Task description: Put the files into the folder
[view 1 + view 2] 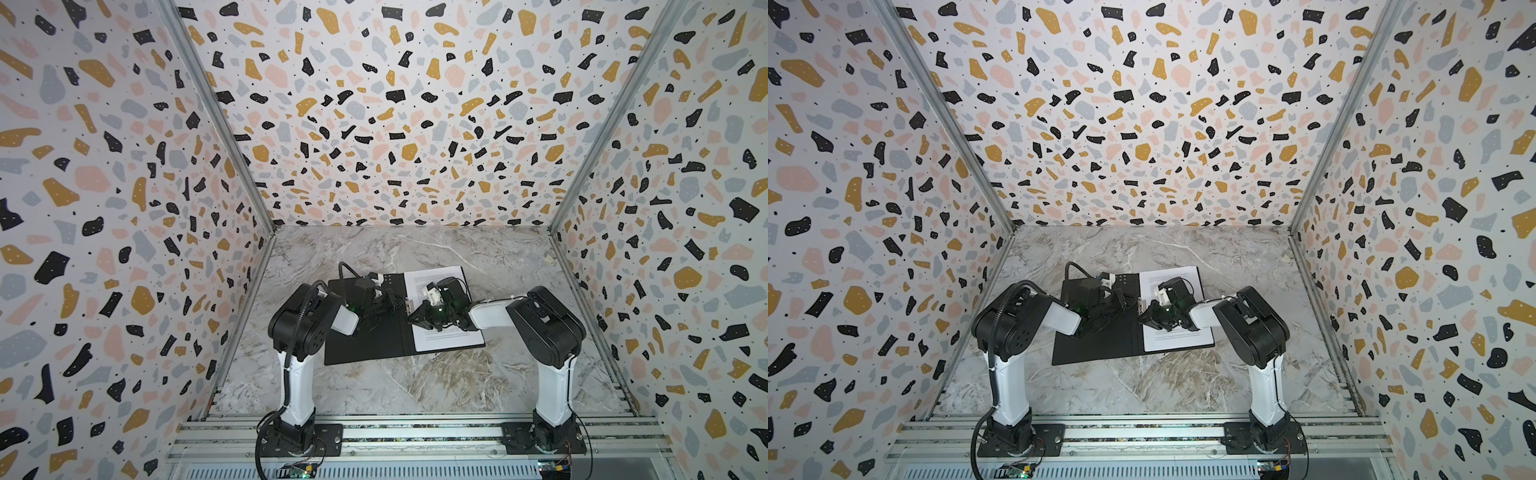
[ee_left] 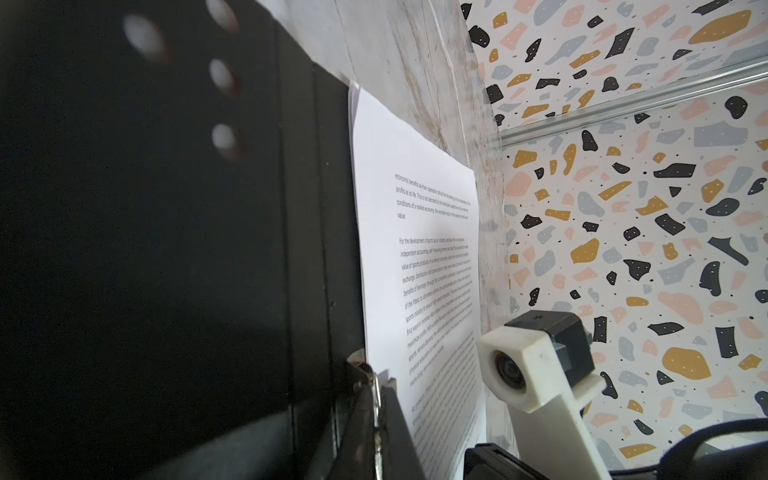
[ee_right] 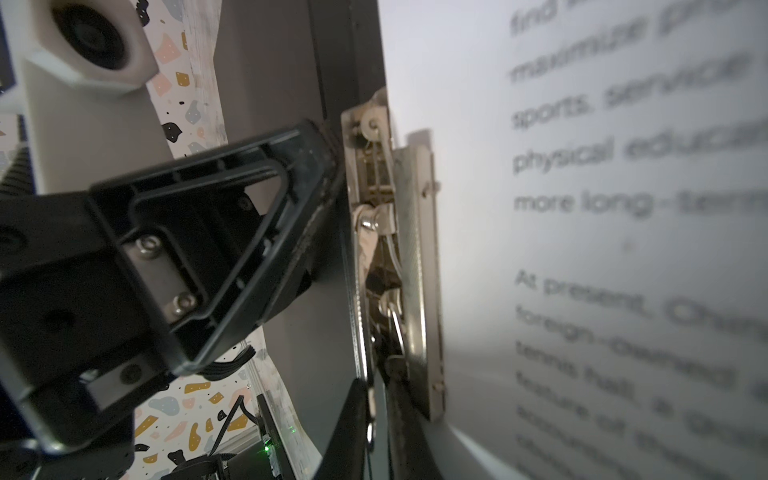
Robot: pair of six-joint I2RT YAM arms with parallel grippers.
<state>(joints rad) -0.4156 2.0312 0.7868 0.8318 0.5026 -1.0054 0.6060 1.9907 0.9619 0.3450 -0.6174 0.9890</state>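
- In the left wrist view, the top sheet of the files carries printed paragraphs. Readable there are "profits as its life", "conditions of a market economy", "value." and "For the development of sports as an industry".
- In the right wrist view the same sheet shows, blurred, "sports. service", "physical educa", "more long-term" and "At present".

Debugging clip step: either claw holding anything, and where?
Left claw shut, tip against the metal clip, seemingly holding nothing. Right claw sits at the clip's end; whether it grips cannot be told.

Printed files inside open black folder
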